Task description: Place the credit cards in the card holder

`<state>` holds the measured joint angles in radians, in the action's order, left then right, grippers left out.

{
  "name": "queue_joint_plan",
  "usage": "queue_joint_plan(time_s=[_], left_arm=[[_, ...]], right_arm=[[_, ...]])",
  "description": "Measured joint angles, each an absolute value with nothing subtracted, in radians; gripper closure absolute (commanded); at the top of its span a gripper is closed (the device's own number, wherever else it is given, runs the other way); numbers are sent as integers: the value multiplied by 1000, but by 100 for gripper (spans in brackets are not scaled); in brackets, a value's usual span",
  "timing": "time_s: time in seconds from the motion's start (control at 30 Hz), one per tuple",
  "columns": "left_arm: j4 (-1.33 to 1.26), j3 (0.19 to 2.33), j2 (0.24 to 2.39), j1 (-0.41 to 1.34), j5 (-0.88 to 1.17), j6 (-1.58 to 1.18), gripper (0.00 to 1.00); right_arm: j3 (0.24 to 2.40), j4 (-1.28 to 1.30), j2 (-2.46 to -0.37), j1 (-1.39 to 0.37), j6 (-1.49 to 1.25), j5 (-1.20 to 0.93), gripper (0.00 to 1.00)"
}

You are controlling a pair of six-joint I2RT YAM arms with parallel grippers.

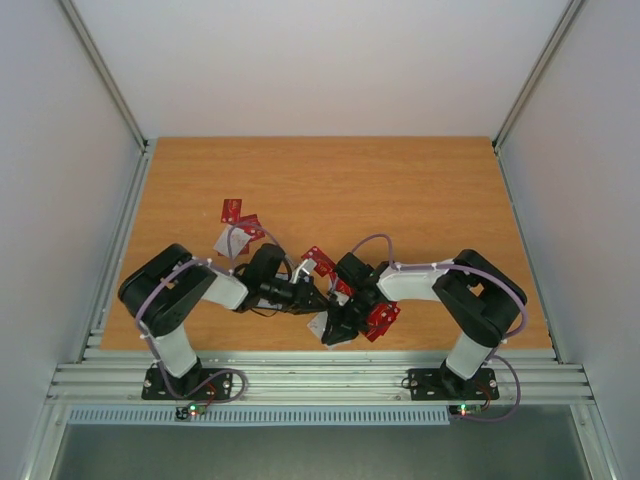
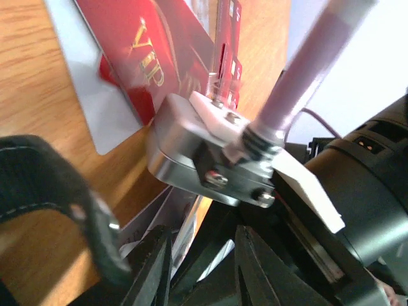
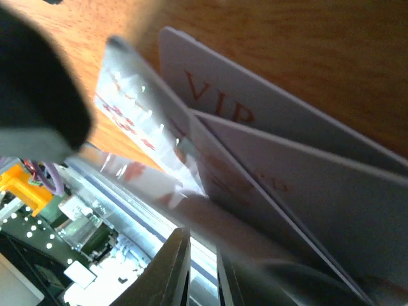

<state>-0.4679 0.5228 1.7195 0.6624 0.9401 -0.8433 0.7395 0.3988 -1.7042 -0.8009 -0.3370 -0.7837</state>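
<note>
Credit cards (image 1: 232,211): red and pale, scattered on the table (image 1: 420,180) left of centre and by the near edge. Several pale ones fan on edge just before the right gripper (image 3: 203,274), whose jaws are nearly together, probably to feed one in; no pinched card is discernible. Card holder (image 2: 54,185): black stitched edge at centre, apparently steadied by the left gripper (image 2: 201,271), whose grip cannot be told

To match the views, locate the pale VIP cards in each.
Top external: likely the pale cards near centre front.
Left wrist: a pale card under a red card, upper left; whether the same, unclear.
Right wrist: fanned across centre and right.
Shared landmark: wooden table.
</note>
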Motion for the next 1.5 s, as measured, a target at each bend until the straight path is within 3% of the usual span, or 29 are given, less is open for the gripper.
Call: queue_joint_plan(time_s=[0.17, 0.33, 0.4, 0.67, 0.83, 1.17, 1.3, 1.5], left_arm=[[-782, 461, 1835, 662, 978, -1027, 73], [-867, 441, 1850, 664, 984, -1116, 76], [-804, 447, 1826, 664, 974, -1104, 77], [-111, 626, 1641, 696, 864, -744, 77], [87, 649, 1639, 703, 840, -620, 77], [262, 683, 1606, 759, 716, -574, 72], [334, 744, 1572, 781, 618, -546, 64], [385, 802, 1585, 801, 539, -512, 62]], right_arm=[[737, 381, -1710, -802, -335, -797, 86], [735, 379, -1706, -802, -334, -797, 86], [734, 382, -1701, -803, -330, -794, 85], [728, 481, -1518, -794, -275, -691, 79], [728, 571, -1415, -788, -260, -677, 77], [655, 751, -1240, -771, -295, -588, 69], [619, 763, -1227, -762, -321, -564, 67], [558, 717, -1241, -756, -368, -569, 59]])
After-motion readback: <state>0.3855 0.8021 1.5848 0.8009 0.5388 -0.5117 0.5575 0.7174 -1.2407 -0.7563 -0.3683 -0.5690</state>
